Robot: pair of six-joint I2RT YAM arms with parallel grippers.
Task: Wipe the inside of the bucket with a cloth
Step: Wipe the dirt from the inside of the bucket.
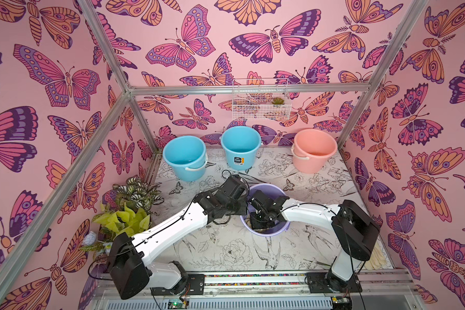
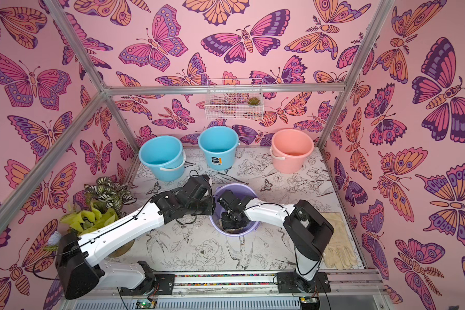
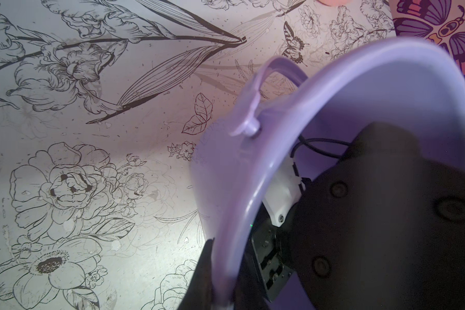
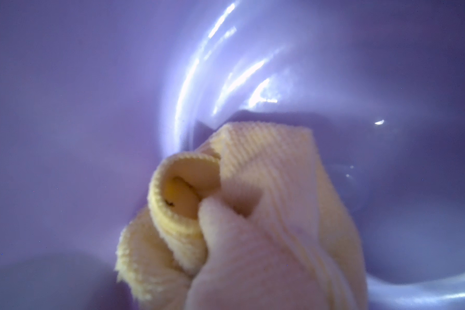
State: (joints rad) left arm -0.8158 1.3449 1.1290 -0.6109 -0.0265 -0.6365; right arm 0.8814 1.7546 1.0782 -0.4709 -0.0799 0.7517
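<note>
Right wrist view shows the cloth (image 4: 266, 204) bunched in the clenched right gripper (image 1: 259, 221), low inside the bucket (image 1: 269, 232). That bucket stands mid-table (image 1: 226, 249). The left gripper (image 3: 220, 294) is pinched tight on the bucket's left rim.

Four buckets are in the scene. Two are sky-blue, the far-left bucket (image 1: 183, 171) and the second blue bucket (image 1: 230, 161) to its right. One salmon-pink bucket (image 1: 306, 163) stands far right and one lavender bucket (image 1: 270, 232) in the middle. One pale-yellow cloth (image 4: 266, 188) is inside it. There are two robot arms, the left arm (image 1: 169, 230) and the right arm (image 1: 306, 212). Two plants sit near left, a striped plant (image 1: 136, 192) and a yellow-green plant (image 1: 124, 220). One wire basket (image 1: 261, 107) on the far wall holds one succulent (image 1: 277, 101). One tan glove (image 2: 336, 241) lies near right.
</note>
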